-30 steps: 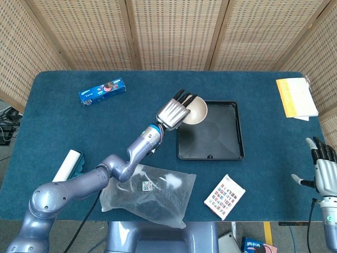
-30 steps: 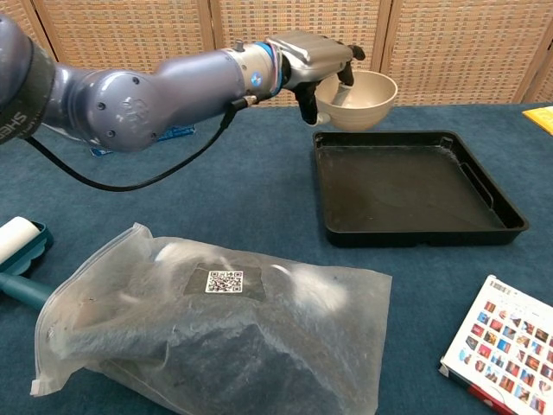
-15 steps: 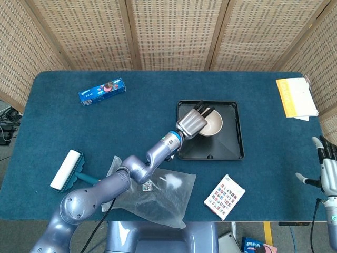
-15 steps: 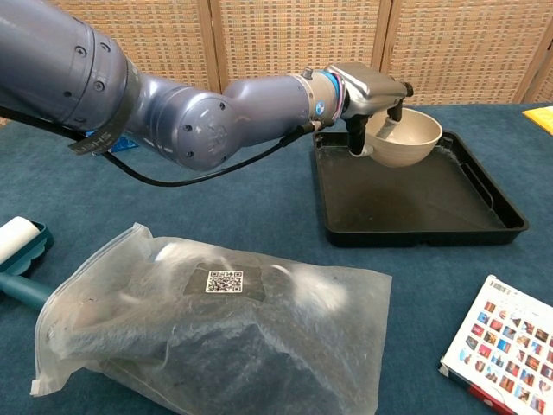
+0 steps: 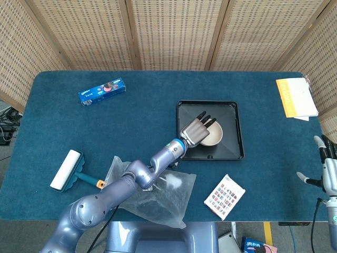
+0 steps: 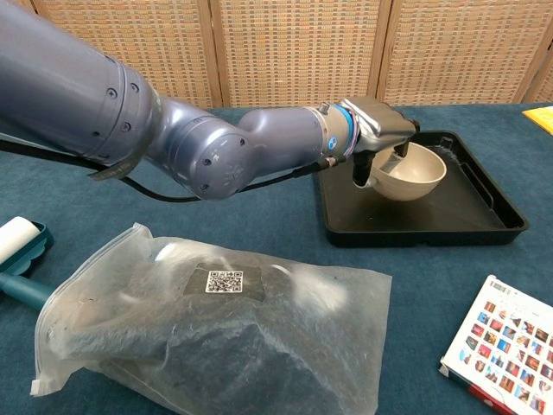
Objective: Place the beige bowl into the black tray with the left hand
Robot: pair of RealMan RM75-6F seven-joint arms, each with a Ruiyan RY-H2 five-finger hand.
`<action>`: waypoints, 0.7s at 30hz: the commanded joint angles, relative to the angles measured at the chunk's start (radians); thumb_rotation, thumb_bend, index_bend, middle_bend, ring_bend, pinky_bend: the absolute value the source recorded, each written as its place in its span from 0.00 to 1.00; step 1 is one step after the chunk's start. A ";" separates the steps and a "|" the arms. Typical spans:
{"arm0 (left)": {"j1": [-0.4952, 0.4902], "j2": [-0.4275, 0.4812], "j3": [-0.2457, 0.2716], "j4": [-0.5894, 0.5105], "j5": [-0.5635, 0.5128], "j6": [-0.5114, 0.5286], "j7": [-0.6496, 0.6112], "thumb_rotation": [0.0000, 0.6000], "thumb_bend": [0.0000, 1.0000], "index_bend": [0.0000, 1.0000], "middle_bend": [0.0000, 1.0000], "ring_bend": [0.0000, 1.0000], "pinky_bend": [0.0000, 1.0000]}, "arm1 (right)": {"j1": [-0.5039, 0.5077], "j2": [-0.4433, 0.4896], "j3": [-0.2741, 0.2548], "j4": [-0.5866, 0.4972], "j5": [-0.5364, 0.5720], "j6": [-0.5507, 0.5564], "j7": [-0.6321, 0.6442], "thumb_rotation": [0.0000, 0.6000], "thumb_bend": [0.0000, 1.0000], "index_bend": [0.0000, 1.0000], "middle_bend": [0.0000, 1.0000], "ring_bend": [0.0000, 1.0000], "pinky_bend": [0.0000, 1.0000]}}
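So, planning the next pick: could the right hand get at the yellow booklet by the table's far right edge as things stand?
Probably yes: the right hand is open at that same edge, with only bare cloth between it and the yellow booklet.

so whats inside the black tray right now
The beige bowl is inside the black tray, held at its rim by the left robot hand. The rest of the tray floor looks bare. The hand covers part of the bowl, and whether its base rests on the floor is unclear.

Left arm [image 6: 130, 121]: glossy blue-grey rounded segments, a black cable looped beneath, a blue ring at the wrist.
Left hand [image 6: 376, 130]: silver-grey back, black fingers.
Right hand [image 5: 327, 171]: silver-grey, dark fingertips.
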 commanded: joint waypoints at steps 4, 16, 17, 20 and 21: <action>0.003 -0.015 0.011 0.022 0.001 -0.006 0.001 1.00 0.51 0.62 0.00 0.00 0.00 | -0.001 -0.001 0.002 0.003 0.001 0.003 0.003 1.00 0.17 0.01 0.00 0.00 0.00; 0.023 -0.016 0.015 0.039 -0.016 -0.017 0.006 1.00 0.31 0.40 0.00 0.00 0.00 | 0.000 -0.006 0.002 0.003 -0.007 0.009 -0.005 1.00 0.17 0.01 0.00 0.00 0.00; 0.024 -0.015 0.016 0.039 -0.017 -0.017 0.006 1.00 0.31 0.38 0.00 0.00 0.00 | 0.000 -0.006 0.002 0.003 -0.007 0.009 -0.006 1.00 0.17 0.01 0.00 0.00 0.00; 0.032 -0.012 0.016 0.035 -0.021 -0.011 0.007 1.00 0.22 0.25 0.00 0.00 0.00 | 0.000 -0.007 0.002 0.001 -0.006 0.009 -0.011 1.00 0.17 0.01 0.00 0.00 0.00; 0.034 -0.010 0.015 0.033 -0.023 -0.006 0.007 1.00 0.19 0.21 0.00 0.00 0.00 | 0.000 -0.007 0.002 0.001 -0.007 0.010 -0.012 1.00 0.17 0.01 0.00 0.00 0.00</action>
